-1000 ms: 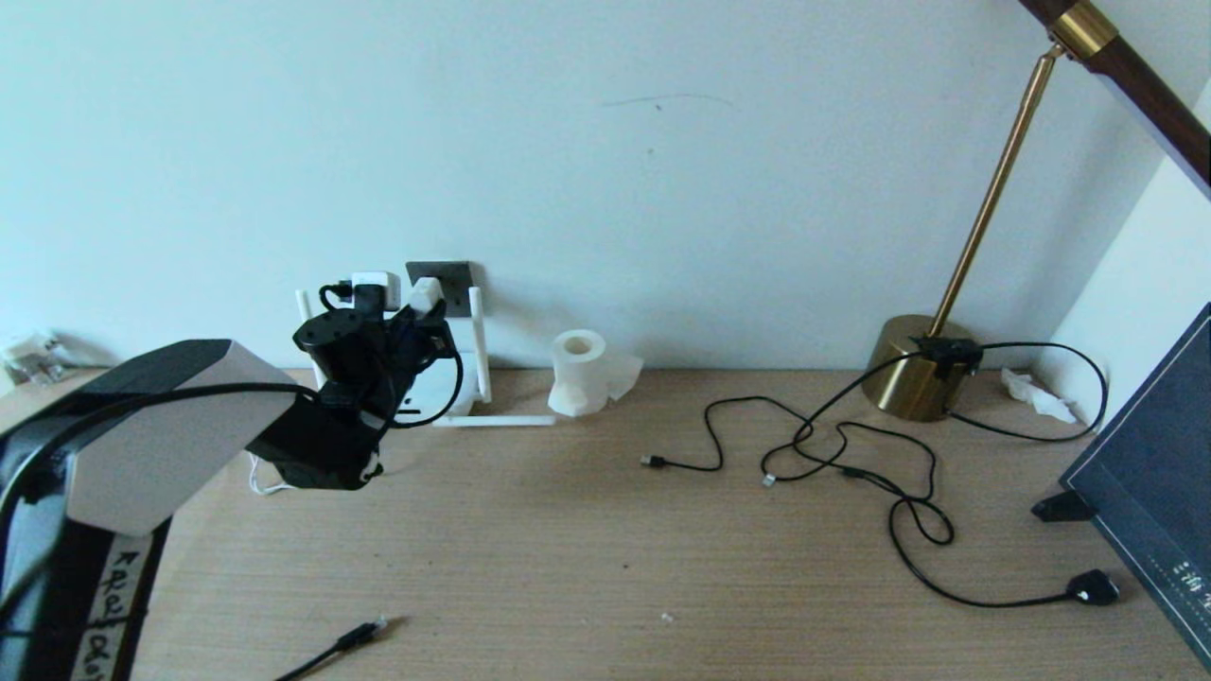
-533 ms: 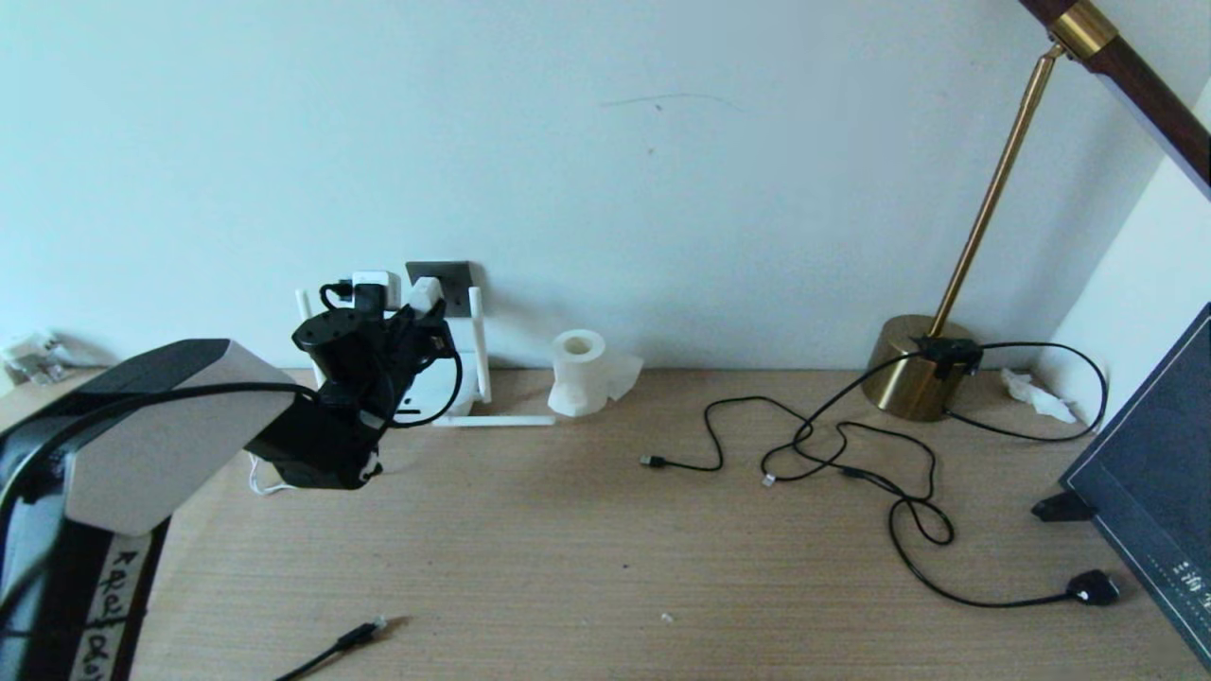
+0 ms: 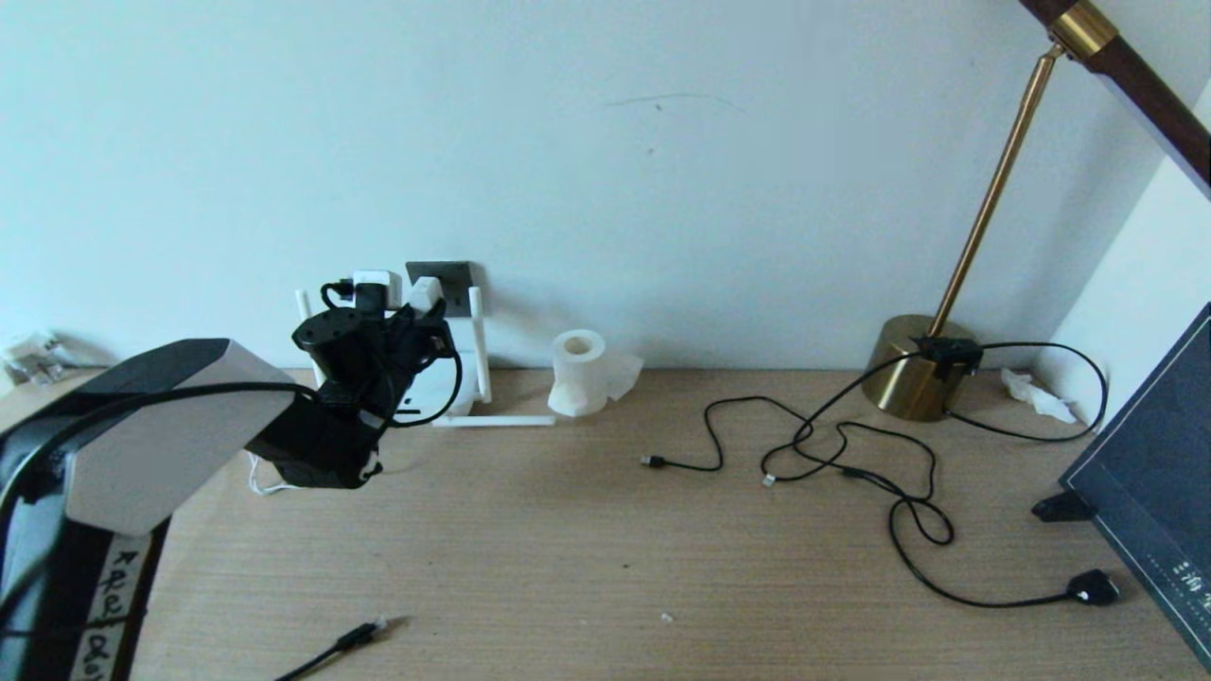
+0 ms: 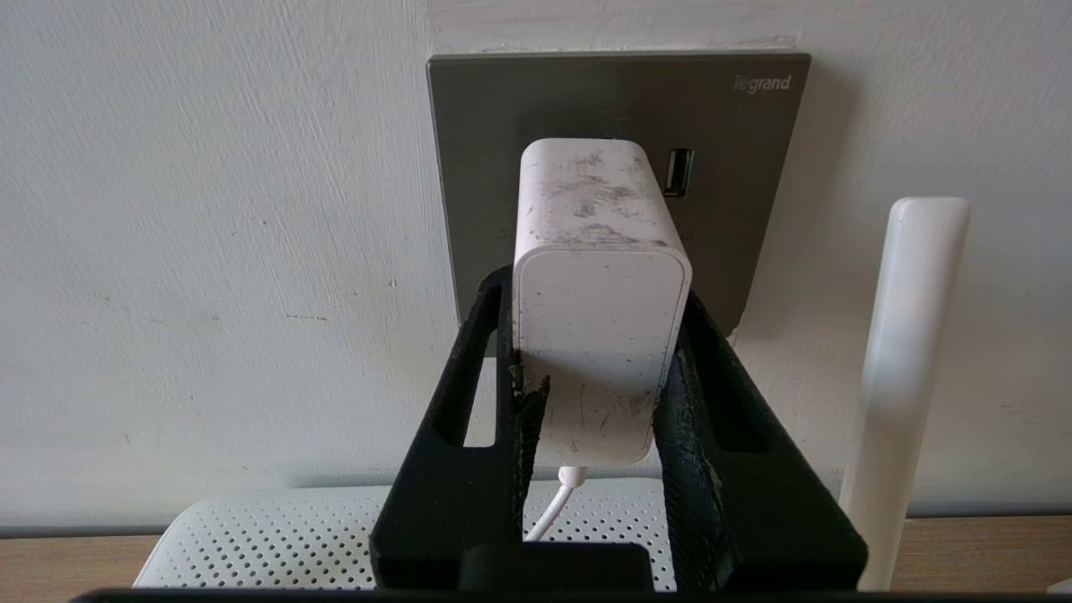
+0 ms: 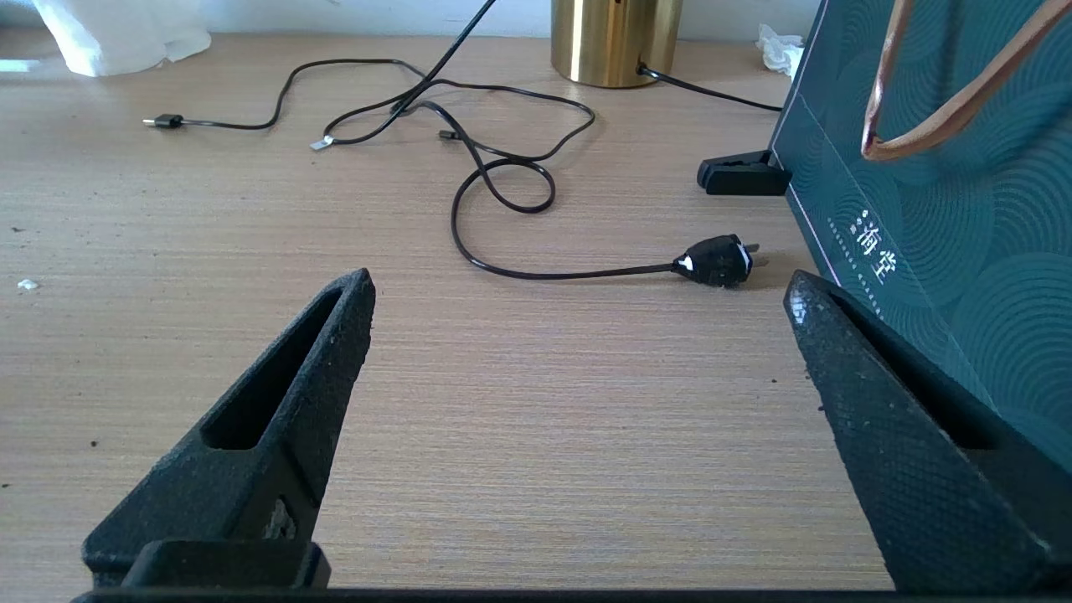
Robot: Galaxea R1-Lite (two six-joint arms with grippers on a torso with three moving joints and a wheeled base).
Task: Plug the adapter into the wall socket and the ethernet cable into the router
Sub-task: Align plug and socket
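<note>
My left gripper (image 4: 596,293) is shut on the white adapter (image 4: 599,318), with one black finger on each side. The adapter's front end is against the dark grey wall socket (image 4: 502,126), and its thin white cord hangs below. In the head view the adapter (image 3: 426,294) is at the socket (image 3: 452,276), above the white router (image 3: 440,392) with its stick antennas. The router's perforated top (image 4: 251,536) lies under the gripper. The black ethernet cable (image 3: 359,635) lies loose at the table's front left. My right gripper (image 5: 579,283) hangs open over bare table.
A white tissue roll (image 3: 579,374) stands right of the router. Thin black USB cables (image 3: 804,445) and a cord with a chunky black plug (image 3: 1093,587) sprawl at the right, near a brass lamp base (image 3: 913,378) and a dark green box (image 3: 1154,473).
</note>
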